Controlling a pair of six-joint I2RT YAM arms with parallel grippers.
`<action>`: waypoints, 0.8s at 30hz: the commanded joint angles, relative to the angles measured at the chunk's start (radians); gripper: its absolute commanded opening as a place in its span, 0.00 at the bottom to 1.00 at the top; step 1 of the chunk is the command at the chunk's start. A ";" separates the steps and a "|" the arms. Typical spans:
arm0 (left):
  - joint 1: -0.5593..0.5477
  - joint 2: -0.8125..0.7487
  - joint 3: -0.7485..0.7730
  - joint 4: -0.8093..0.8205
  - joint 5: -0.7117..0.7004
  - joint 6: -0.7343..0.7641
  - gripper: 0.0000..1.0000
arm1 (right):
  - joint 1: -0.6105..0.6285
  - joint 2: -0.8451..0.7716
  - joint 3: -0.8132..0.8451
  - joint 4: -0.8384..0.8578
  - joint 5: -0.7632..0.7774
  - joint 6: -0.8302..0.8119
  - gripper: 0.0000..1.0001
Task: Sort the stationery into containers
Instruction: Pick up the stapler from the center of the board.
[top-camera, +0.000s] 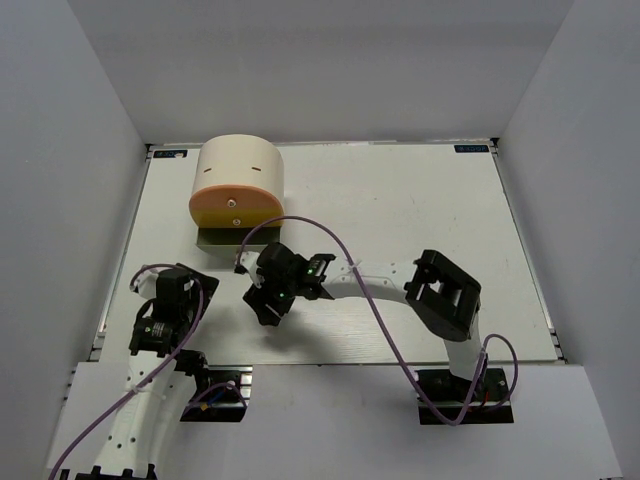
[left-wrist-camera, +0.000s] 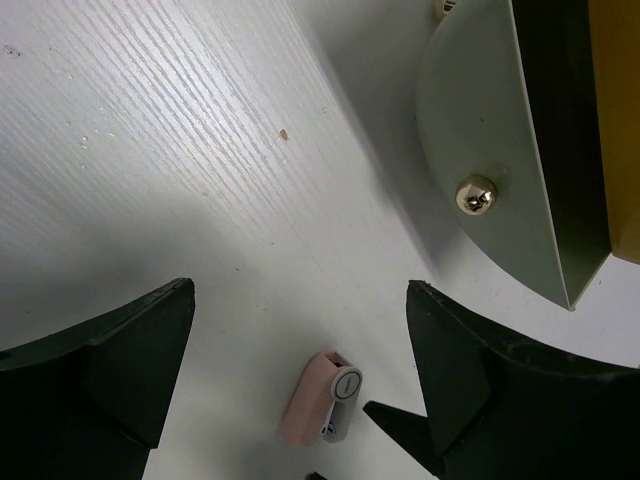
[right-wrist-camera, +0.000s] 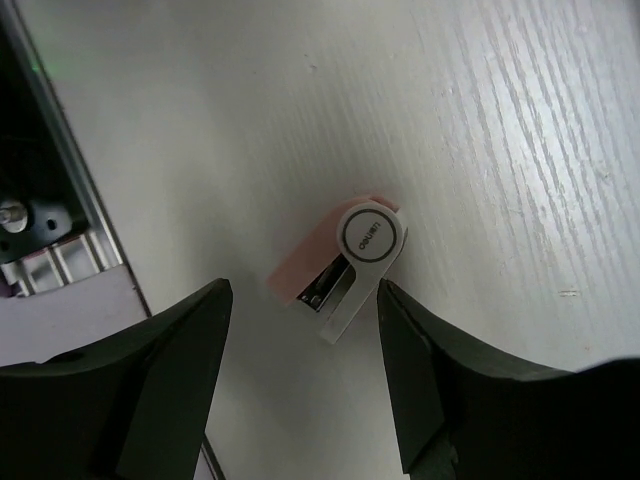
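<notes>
The small pinkish clip-like piece (right-wrist-camera: 338, 262), with a white round-ended lever, lies flat on the white table. My right gripper (right-wrist-camera: 305, 292) is open just above it, one finger on each side. In the top view the right gripper (top-camera: 266, 306) hides the piece. The piece also shows in the left wrist view (left-wrist-camera: 322, 398), low between my open, empty left gripper's (left-wrist-camera: 300, 290) fingers but farther off. The cream cylindrical cabinet (top-camera: 240, 172) stands at the back, left of centre, its pale green bottom drawer (left-wrist-camera: 490, 150) pulled out. No markers or pencil-like sticks are in view.
The orange drawer front (top-camera: 232, 206) is shut above the green one. A round metal knob (left-wrist-camera: 476, 194) sits on the green front, with a yellow drawer (left-wrist-camera: 618, 120) above it. The table's metal edge rail (right-wrist-camera: 70, 230) runs near the clip. The left arm (top-camera: 165, 310) sits at the near left.
</notes>
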 joint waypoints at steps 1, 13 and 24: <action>-0.001 -0.006 0.037 -0.008 -0.017 -0.006 0.97 | 0.024 0.027 0.036 0.014 0.110 0.062 0.66; -0.001 -0.006 0.028 -0.008 -0.017 -0.006 0.97 | 0.077 0.105 0.050 0.019 0.314 0.062 0.58; -0.001 -0.016 0.017 0.001 -0.006 -0.024 0.97 | 0.070 -0.078 -0.053 0.068 0.290 -0.076 0.17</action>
